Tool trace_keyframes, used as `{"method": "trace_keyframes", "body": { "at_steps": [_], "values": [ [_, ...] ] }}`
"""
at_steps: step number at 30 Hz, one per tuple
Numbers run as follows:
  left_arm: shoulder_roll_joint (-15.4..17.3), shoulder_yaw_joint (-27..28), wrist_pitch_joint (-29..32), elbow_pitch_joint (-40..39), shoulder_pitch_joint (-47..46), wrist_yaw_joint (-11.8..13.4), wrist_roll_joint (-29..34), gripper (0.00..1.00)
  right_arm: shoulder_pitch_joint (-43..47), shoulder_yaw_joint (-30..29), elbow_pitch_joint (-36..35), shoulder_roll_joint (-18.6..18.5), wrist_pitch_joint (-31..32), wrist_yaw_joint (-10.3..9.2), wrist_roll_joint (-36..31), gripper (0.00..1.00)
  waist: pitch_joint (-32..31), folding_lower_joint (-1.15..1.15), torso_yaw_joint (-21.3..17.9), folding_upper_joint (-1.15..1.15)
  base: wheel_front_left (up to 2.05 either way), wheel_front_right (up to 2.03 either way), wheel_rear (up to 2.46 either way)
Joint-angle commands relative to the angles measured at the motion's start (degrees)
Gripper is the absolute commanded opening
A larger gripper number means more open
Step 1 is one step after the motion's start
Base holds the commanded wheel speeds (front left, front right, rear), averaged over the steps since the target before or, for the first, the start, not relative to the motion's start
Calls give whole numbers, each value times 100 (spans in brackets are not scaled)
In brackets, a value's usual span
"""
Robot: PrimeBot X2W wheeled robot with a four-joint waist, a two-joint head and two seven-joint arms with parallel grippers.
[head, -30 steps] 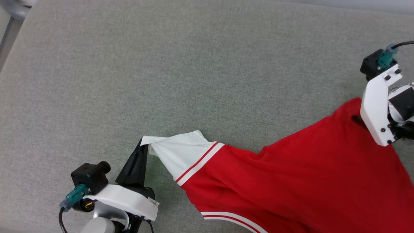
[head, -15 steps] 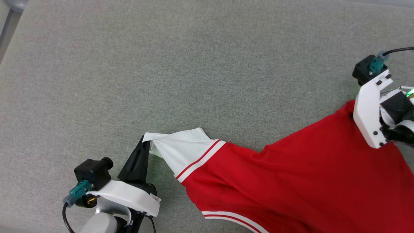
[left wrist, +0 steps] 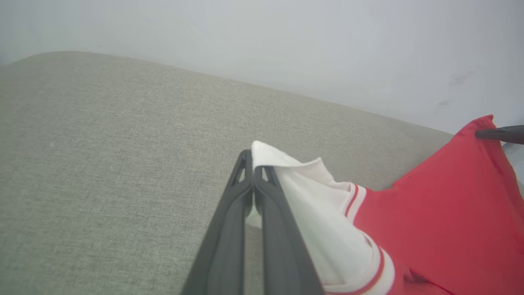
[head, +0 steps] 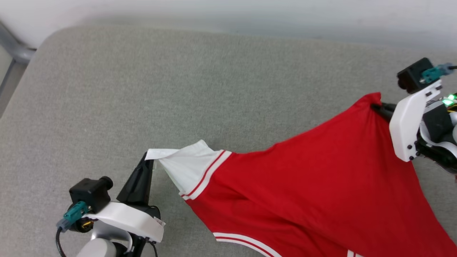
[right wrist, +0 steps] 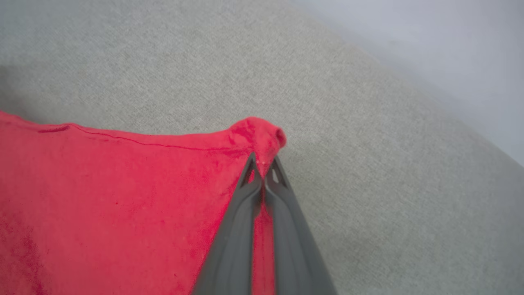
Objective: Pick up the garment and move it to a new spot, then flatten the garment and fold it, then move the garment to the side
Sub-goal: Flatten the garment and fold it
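Item 1, nearest you: left gripper (head: 148,159), two long dark fingers pressed together, pinching tip of white short sleeve (head: 180,167).
Item 2: garment (head: 303,185), red jersey T-shirt with red-and-white striped trim, slung between both grippers over grey woven cushion surface (head: 178,89); lower part runs off bottom of head view.
Item 3: right gripper (head: 377,106), fingers closed tight on red corner.
Item 4, farthest: pale wall (head: 250,14).
Your hazards: both pinches shallow, close to cloth edge. Spread arms too hard and a corner likely slips free. Mismatched hold points may land shirt skewed.
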Motion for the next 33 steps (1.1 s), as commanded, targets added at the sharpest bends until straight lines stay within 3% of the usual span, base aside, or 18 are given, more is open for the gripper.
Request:
{"method": "trace_keyframes", "body": {
  "at_steps": [1, 9, 15, 25, 33],
  "values": [
    [76, 39, 37, -103, -57, 36, 49, 0, 116, -126, -63, -60, -205, -8, 26, 0, -266, 0, -125, 0, 0, 0, 0],
    [308, 168, 226, -644, -516, 129, 176, 0, 391, -957, -407, -85, -974, -9, -94, 0, -671, 0, -288, 0, 0, 0, 0],
    [512, 289, 451, -1029, -1291, 128, 335, 0, 615, -1786, -931, 106, -1157, -8, -372, 0, -876, 0, -411, 0, 0, 0, 0],
    [721, 330, 971, -1129, -2898, -1, 567, 0, 626, -2902, -1838, 618, -807, -8, -1088, 0, -945, 0, -533, 0, 0, 0, 0],
    [703, 332, 1244, -790, -4333, -204, 658, 0, 59, -3308, -2153, 990, -442, -8, -1368, 0, -465, 0, -582, 0, 0, 0, 0]
  ]
}}
